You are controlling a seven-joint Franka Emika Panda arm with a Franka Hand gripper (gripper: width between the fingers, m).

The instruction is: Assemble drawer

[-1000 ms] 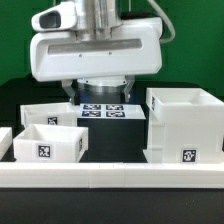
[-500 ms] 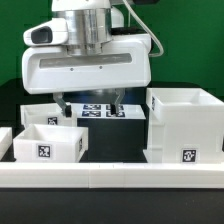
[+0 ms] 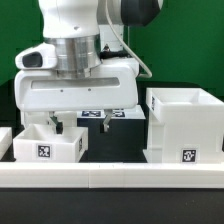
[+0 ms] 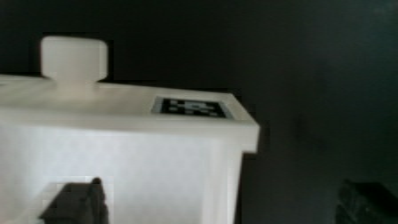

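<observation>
At the exterior view's left we see a small tray (image 3: 45, 146) just behind the border wall (image 3: 110, 172). Over it hangs the gripper (image 3: 81, 123), its fingers (image 3: 107, 123) spread wide and holding nothing. The marker board (image 3: 93, 115) shows partly behind them. At the right stands the large case (image 3: 185, 122). In the wrist view a knobbed tray (image 4: 125, 140) lies near one finger.

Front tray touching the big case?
Apart. The exterior view shows a strip of bare black table between the front tray and the big case.
</observation>
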